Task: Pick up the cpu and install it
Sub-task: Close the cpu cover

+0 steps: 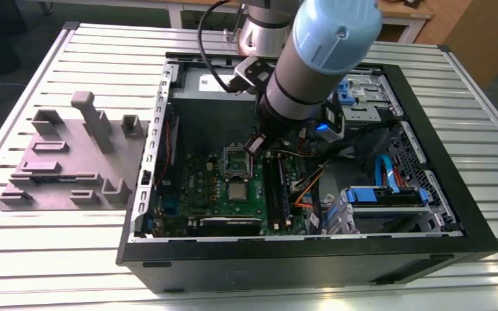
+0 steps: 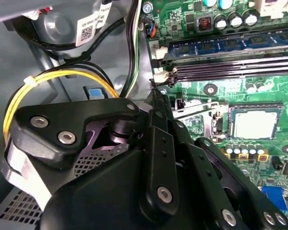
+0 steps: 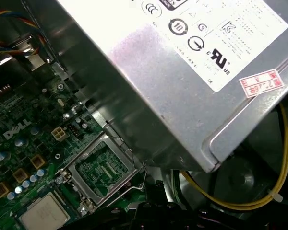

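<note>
The cpu (image 1: 236, 190) is a small pale silver square lying flat on the green motherboard (image 1: 201, 188) inside the open computer case. It also shows in both wrist views, as the cpu (image 2: 253, 124) and the cpu (image 3: 43, 213). Beside it, farther into the case, the socket's metal frame stands raised; the socket (image 3: 103, 167) holds the cpu. My gripper (image 1: 256, 144) hangs over the board beside the socket, apart from the cpu. The black body of the gripper (image 2: 157, 103) blocks much of the board, and nothing shows in its hold.
A grey power supply (image 3: 182, 72) with a white label fills the case's far end, close to the socket. Yellow cables (image 2: 62, 76) loop near the gripper. Memory slots (image 2: 230, 67) run alongside the socket. Blue drive bays (image 1: 388, 194) sit at the exterior view's right, a grey fixture plate (image 1: 67, 162) on its left.
</note>
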Robot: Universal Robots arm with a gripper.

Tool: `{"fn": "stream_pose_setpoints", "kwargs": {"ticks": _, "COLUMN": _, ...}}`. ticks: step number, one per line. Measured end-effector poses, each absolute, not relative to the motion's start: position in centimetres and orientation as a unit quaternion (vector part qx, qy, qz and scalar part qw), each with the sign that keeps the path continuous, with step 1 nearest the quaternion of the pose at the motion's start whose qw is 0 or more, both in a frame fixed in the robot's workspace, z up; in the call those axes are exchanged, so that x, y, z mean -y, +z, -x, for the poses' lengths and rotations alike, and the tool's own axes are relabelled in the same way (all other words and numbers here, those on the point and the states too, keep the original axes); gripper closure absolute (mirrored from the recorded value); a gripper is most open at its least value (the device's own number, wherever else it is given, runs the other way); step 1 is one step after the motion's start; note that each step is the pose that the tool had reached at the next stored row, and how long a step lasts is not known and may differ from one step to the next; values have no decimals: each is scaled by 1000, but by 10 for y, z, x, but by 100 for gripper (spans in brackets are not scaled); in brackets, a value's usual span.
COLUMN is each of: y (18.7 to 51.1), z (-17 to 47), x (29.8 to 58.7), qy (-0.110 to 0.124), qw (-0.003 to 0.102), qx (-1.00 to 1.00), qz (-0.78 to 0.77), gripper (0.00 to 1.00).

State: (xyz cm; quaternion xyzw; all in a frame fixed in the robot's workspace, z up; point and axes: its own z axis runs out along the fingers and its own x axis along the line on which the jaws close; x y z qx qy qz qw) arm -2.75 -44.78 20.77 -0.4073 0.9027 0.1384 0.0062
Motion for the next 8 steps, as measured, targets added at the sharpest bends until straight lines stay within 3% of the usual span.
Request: {"fn": "stream_pose_setpoints", "kwargs": {"ticks": 8, "y": 202, "z": 29, "x": 447, "qy": 147, "qw": 10, "qx": -901, "qz": 407, "gripper": 90}}
